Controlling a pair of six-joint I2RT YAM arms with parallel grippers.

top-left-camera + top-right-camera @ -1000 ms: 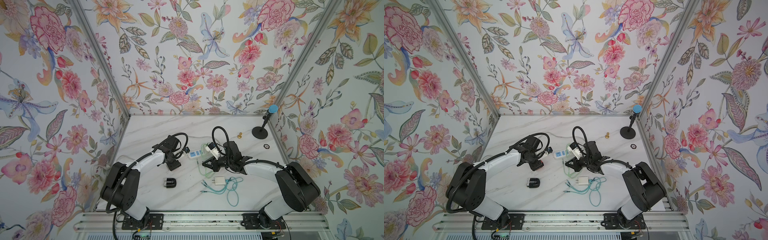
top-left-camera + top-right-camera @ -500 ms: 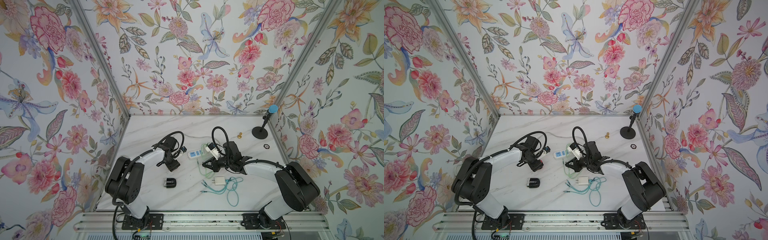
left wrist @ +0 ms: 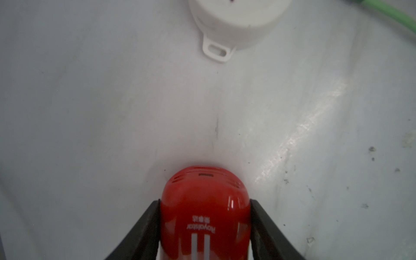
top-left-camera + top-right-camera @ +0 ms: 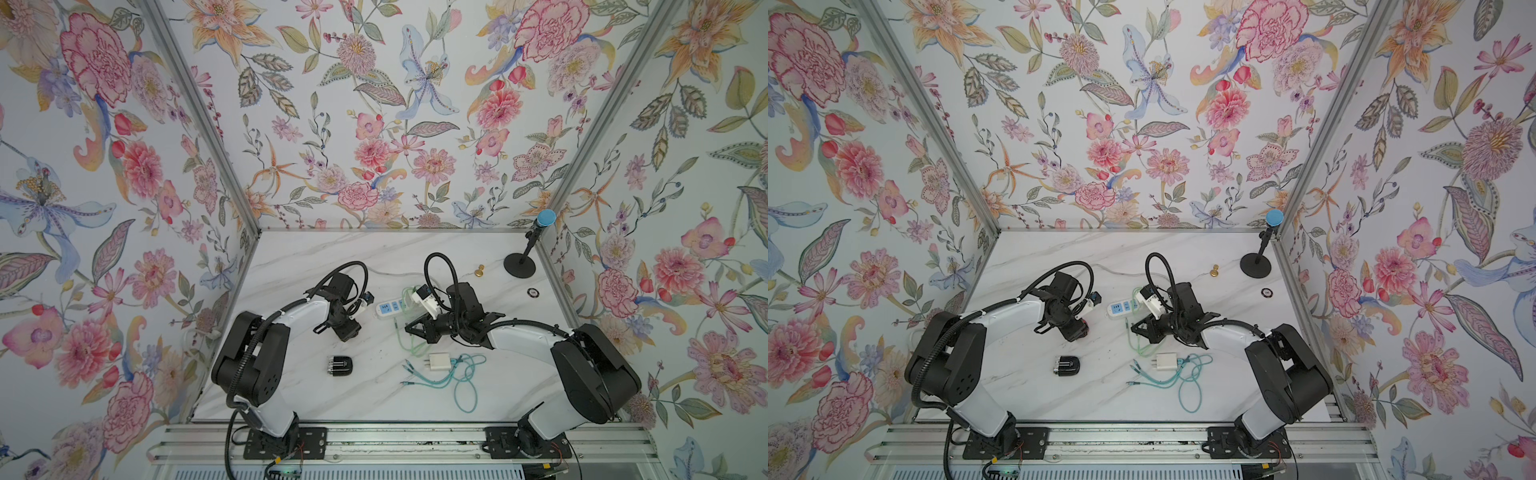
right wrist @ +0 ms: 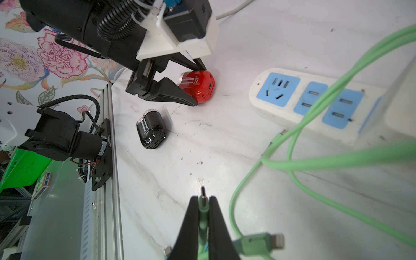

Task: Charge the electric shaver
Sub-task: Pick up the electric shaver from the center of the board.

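Left end effector (image 3: 205, 202) sits low, jaws clamped partway apart, while right end effector (image 5: 203, 199) is pinched nearly closed.

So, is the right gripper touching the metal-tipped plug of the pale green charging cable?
Touching. In the right wrist view the right gripper is shut on the pale green plug, both fingers pressed against its sides.

Red shaver (image 3: 204, 225) between left gripper (image 3: 205, 202) jaws showing glossy plastic (highlights gleaming); green cable (image 5: 203, 213) between right gripper (image 5: 203, 198) jaws looking matt, metal-tipped.
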